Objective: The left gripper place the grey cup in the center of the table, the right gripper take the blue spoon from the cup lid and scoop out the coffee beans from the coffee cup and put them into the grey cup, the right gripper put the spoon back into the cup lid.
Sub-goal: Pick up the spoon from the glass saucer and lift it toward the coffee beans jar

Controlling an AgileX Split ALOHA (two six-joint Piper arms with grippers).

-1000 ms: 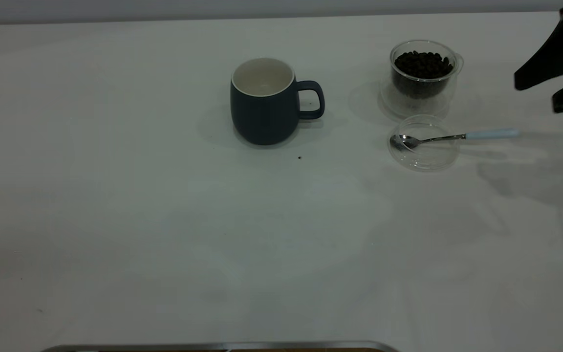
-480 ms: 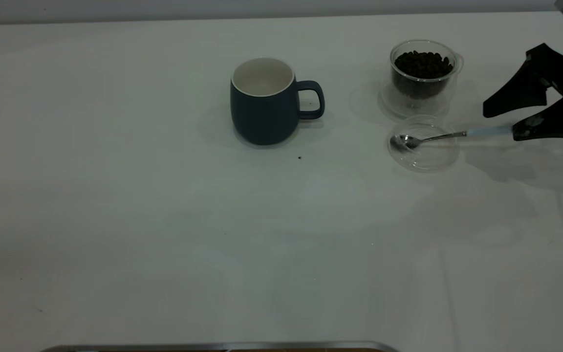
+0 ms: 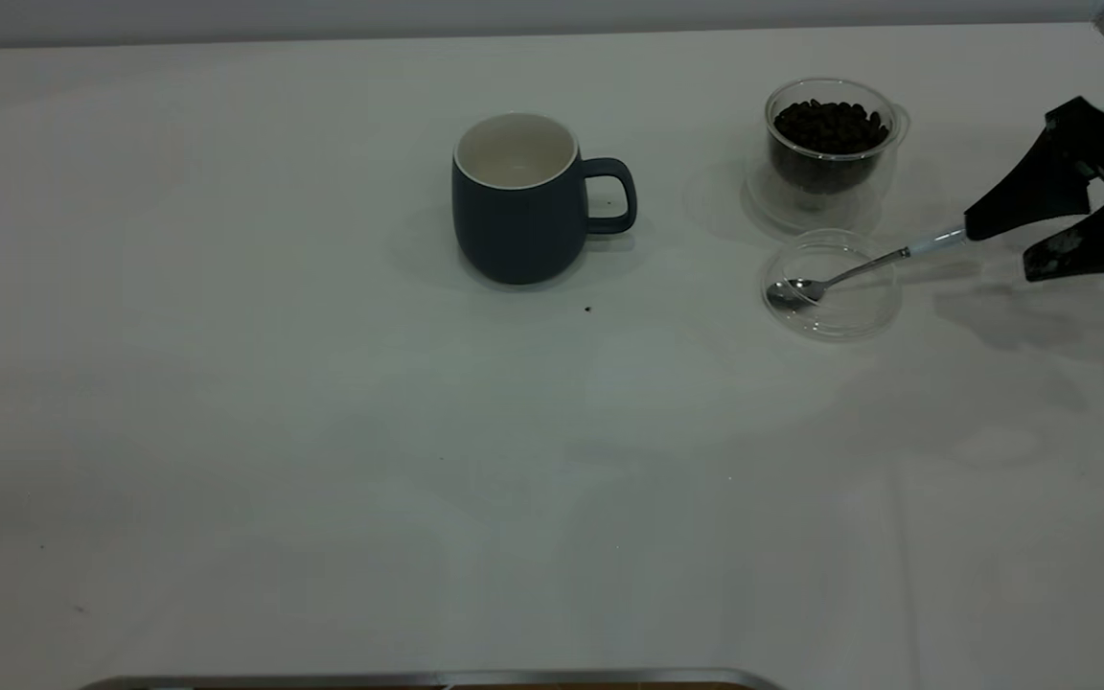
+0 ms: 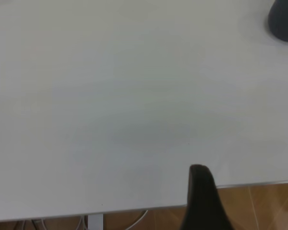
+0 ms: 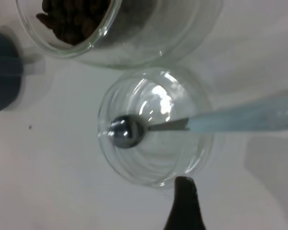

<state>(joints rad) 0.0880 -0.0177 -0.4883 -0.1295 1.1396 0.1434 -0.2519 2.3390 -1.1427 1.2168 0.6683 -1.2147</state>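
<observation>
The dark grey cup (image 3: 518, 216) stands empty and upright at the table's middle. The glass coffee cup (image 3: 830, 144), full of beans, stands at the back right. The clear cup lid (image 3: 835, 311) lies just in front of it. The blue-handled spoon (image 3: 839, 278) has its bowl in the lid. Its handle slants up toward my right gripper (image 3: 1000, 257), whose fingers stand apart, and the handle's end is hidden behind the upper finger. The right wrist view shows the spoon (image 5: 127, 132), the lid (image 5: 153, 170) and one finger (image 5: 185, 206). My left gripper (image 4: 201, 196) hangs over the table's near edge, far from the cup (image 4: 284, 21).
A tiny dark speck lies on the table just in front of the grey cup. A metal strip (image 3: 418, 678) runs along the near edge. The left wrist view shows the table edge and the wooden floor (image 4: 259, 206) below it.
My right gripper came down and in from the upper right to the spoon's handle. The handle has swung up and back, and the spoon's bowl has shifted forward in the lid.
</observation>
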